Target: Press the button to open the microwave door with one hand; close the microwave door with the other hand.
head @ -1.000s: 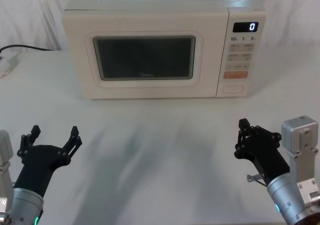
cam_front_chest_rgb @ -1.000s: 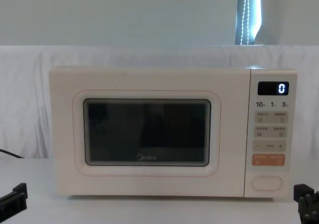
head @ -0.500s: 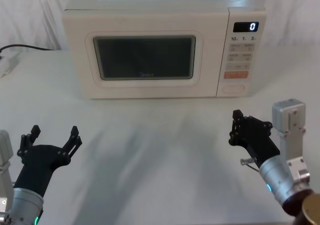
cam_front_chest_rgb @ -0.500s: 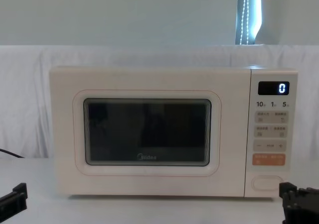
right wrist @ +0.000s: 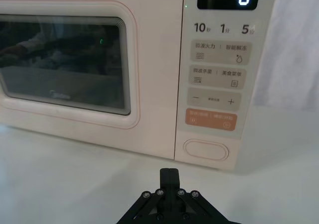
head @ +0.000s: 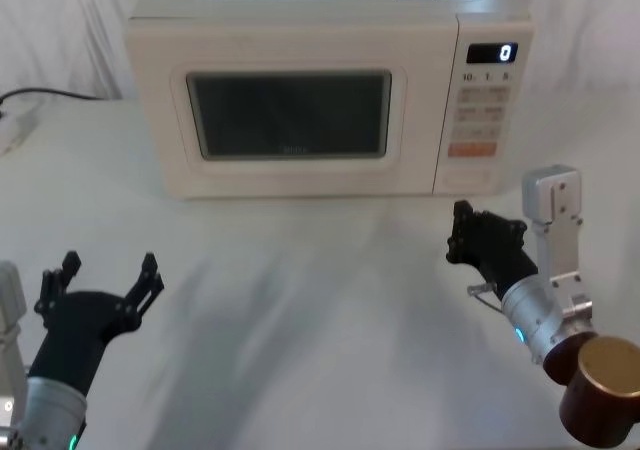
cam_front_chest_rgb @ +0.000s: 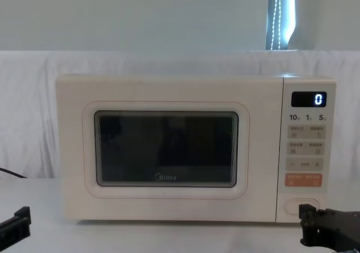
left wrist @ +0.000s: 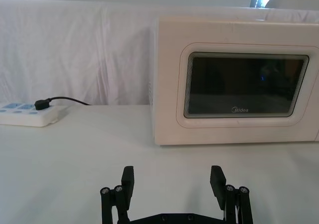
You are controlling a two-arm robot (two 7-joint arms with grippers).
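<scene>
While the door is shut and nothing is touched yet, these lines sort the scene by how each part should handle.

Microwave [head: 300,100]: boxy cream oven at the back of the white table [head: 300,310]; it looks heavy and rigid, so a light press should not shift it.

Button [right wrist: 206,149]: wide oval at the foot of the control panel, under the orange rectangular button [right wrist: 211,119]; stiff plastic, likely a short springy travel. Best pressed square on its middle with a fingertip, not gripped.

Microwave door [cam_front_chest_rgb: 166,150]: closed flush, hard and smooth, hinged at the robot's left by my judgement. When sprung, it should swing lightly; push flat on the cream frame near its free edge, not the dark window.

Right gripper [head: 478,236]: just in front of the panel's lower corner, near the button but apart from it; fingers drawn together into a point, holding nothing.

Left gripper [head: 103,285]: well back over the table, fingers spread wide, empty, idle.

Power strip [left wrist: 27,114]: off to the left, clear of the work.
</scene>
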